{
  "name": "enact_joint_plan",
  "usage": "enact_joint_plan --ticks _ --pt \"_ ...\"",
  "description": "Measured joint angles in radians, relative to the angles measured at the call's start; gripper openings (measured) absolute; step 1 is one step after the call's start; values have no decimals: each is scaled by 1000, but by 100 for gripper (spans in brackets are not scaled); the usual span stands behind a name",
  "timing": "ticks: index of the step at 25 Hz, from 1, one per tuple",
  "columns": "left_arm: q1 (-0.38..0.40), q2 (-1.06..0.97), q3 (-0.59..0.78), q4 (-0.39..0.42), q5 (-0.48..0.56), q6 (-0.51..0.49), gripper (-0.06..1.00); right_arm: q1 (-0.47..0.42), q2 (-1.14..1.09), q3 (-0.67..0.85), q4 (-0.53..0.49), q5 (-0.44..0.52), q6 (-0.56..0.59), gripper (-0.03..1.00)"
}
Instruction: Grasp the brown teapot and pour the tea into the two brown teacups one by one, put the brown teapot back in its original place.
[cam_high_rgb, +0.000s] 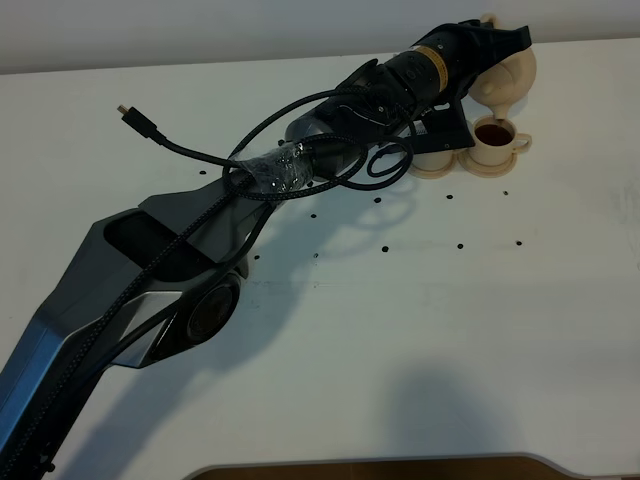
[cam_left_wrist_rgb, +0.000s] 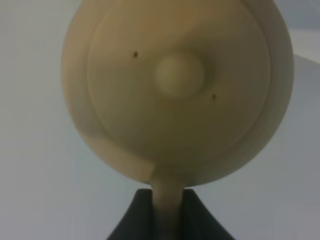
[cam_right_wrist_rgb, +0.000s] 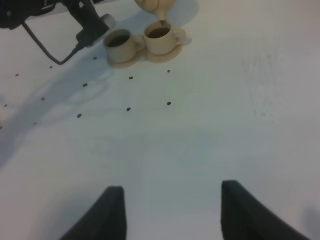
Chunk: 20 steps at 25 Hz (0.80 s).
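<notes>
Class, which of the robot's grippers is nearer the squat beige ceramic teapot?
Left. The left gripper grips the squat beige ceramic teapot by its handle; the right gripper hangs open, far off over bare table.

Beige teapot (cam_high_rgb: 510, 72) tipped, spout over right teacup (cam_high_rgb: 495, 141) holding dark tea, left teacup (cam_right_wrist_rgb: 120, 44) also filled

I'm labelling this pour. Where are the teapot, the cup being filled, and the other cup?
brown teapot (cam_high_rgb: 515, 72), exterior high view, its round body.
cup being filled (cam_right_wrist_rgb: 160, 39), right wrist view, its side wall.
other cup (cam_right_wrist_rgb: 120, 46), right wrist view, its side wall.
</notes>
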Motion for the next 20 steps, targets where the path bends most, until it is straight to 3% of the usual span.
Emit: enact_joint_plan --ticks 12,20 --pt "0 0 0 3 -19 -2 14 0 0 0 0 0 0 45" --pt "0 -1 0 1 76 -110 14 0 0 0 0 0 0 45"
